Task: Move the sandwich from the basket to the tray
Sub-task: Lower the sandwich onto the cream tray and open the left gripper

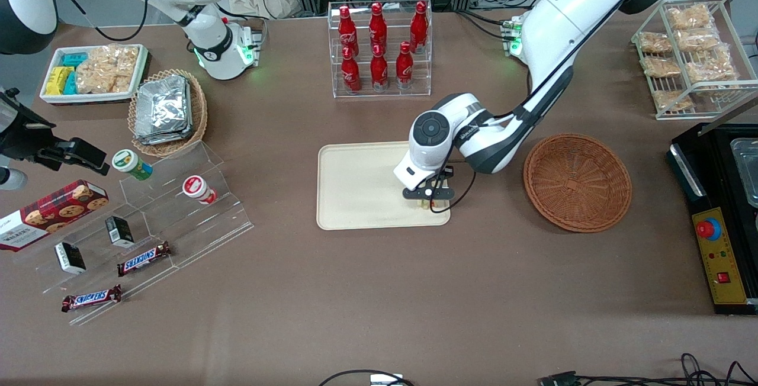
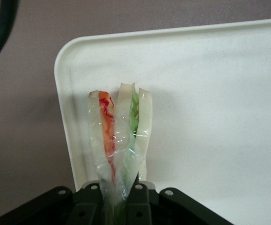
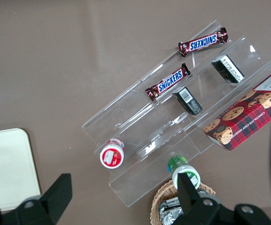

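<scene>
The sandwich (image 2: 121,140) stands upright, pinched at its base between the fingers of the left gripper (image 1: 428,198), red and green filling layers showing through the clear wrap. It hangs low over the tray (image 1: 361,187), at the corner nearest the front camera on the basket's side. The arm reaches in above it. The basket (image 1: 577,182) sits just beside the tray, toward the working arm's end of the table (image 1: 379,291).
</scene>
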Action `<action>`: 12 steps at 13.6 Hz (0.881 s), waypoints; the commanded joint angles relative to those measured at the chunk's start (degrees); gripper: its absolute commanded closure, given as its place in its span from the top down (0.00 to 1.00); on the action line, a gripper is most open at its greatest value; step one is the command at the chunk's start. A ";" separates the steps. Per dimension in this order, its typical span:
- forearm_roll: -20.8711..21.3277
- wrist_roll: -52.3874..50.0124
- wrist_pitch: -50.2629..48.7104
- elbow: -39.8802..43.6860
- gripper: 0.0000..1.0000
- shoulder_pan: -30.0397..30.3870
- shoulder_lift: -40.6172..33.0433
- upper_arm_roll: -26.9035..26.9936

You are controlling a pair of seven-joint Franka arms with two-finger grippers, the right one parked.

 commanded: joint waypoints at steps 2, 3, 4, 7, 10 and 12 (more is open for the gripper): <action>1.32 -1.78 1.03 -0.33 0.28 0.38 -0.08 -0.47; 1.32 -1.78 1.29 -0.33 0.43 0.38 -0.08 -0.47; 1.23 -1.78 1.38 -0.33 0.99 0.47 -0.08 -0.47; 1.23 -1.78 1.38 -0.33 1.00 0.64 -0.08 -0.47; 1.14 -1.78 1.38 -0.24 1.00 0.73 -0.16 -0.47; 1.05 -1.78 1.29 -0.07 1.00 0.73 -0.43 -0.47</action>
